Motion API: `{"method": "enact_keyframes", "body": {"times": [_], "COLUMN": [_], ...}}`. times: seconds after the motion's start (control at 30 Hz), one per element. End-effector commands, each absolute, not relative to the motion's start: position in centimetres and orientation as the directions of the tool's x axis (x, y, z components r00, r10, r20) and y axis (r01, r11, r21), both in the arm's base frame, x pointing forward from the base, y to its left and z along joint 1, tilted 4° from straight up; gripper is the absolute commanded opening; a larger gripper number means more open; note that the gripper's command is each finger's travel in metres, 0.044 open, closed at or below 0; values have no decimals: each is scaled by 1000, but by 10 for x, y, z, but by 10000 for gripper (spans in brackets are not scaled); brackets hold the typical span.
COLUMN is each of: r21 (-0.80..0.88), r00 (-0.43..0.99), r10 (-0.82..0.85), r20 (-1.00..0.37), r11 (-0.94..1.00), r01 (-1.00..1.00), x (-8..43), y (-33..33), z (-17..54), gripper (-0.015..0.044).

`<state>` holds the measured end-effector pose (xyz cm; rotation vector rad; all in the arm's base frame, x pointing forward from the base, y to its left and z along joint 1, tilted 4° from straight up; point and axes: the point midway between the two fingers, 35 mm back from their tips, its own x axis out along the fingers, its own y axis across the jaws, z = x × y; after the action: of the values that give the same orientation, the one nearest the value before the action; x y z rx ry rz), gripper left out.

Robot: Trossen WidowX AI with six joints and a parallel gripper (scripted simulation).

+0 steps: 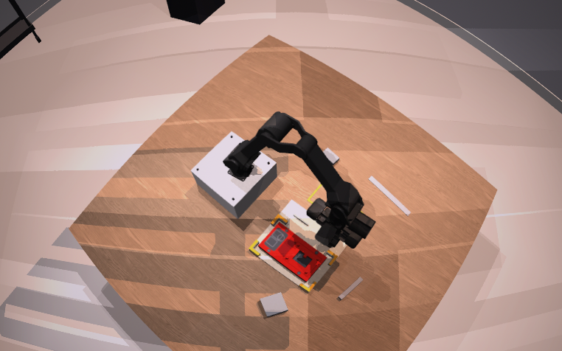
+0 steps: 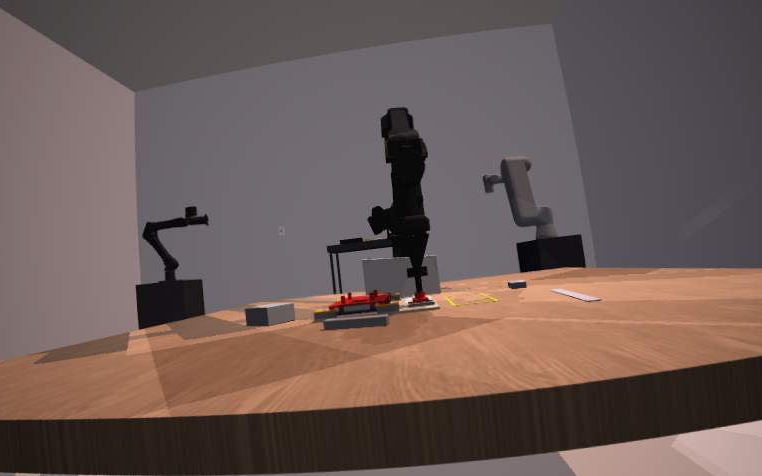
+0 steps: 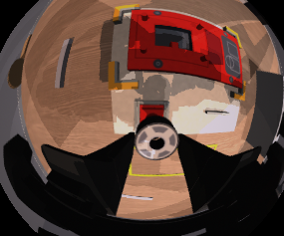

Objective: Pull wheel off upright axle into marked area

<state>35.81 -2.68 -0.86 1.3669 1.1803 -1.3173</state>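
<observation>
The square wooden table (image 2: 490,367) carries a red fixture board (image 3: 182,42) on its pale base plate; beside that plate lies the yellow-outlined marked area (image 2: 470,298); the black arm (image 1: 313,161) reaches down over the plate's edge; its gripper (image 3: 156,141) is clamped on the grey wheel (image 3: 156,140), which sits squarely between the two dark fingers, above a small red mount (image 3: 153,110).

The wood-grain brown surface (image 1: 178,209) is showing darker shadow bands. The board (image 1: 291,253) is glowing red with yellow corners, the wheel (image 3: 156,140) is looking pale grey, the marked area (image 2: 470,299) is showing yellow lines.
</observation>
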Motion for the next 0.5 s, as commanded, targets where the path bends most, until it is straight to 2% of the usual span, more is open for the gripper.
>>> {"method": "enact_keyframes", "body": {"times": [0.0,0.47], "r21": [-20,-19], "r00": [-10,-9], "r10": [59,59], "r20": [-998,-998], "r11": [-165,-165], "r01": [986,986], "x": [358,358], "y": [-27,-28], "z": [-6,5], "gripper": [0,0]}}
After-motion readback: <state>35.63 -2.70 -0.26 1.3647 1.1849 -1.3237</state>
